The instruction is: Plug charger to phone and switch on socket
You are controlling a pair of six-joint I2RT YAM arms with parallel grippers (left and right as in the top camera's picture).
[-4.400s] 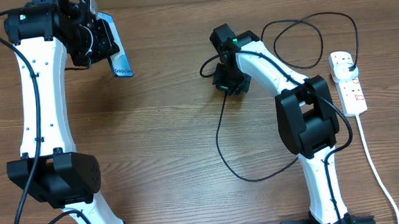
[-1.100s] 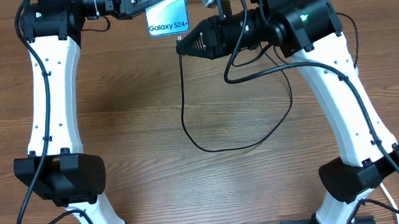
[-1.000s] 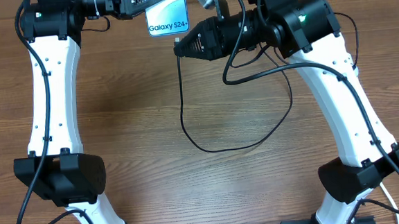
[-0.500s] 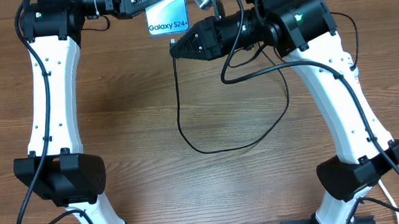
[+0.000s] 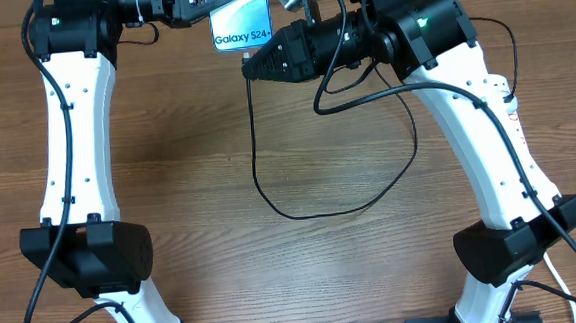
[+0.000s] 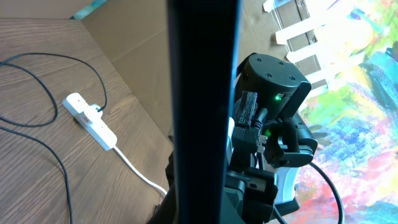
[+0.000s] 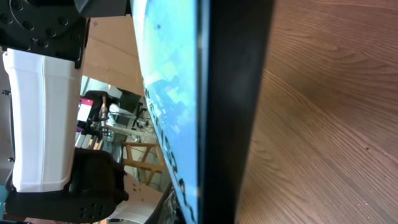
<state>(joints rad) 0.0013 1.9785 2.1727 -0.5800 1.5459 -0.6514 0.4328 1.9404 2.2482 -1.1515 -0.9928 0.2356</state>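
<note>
My left gripper is shut on the phone, holding it in the air at the table's far edge with the "Galaxy" end toward the right arm. Its dark edge fills the middle of the left wrist view. My right gripper is shut on the charger's connector end, right at the phone's lower end. The black charger cable hangs down and loops over the table. The phone's blue screen shows as a narrow strip in the right wrist view. The white socket lies at the far right, with the white plug in it.
The right arm reaches across the table's right side and covers most of the socket from above. The socket's thick white cord runs toward the front right. Both arm bases stand near the front edge. A cardboard wall stands behind the table.
My right gripper has moved left with the connector, closer to the phone's lower end, dragging the hanging cable left. The left arm and phone have moved up and to the right.
</note>
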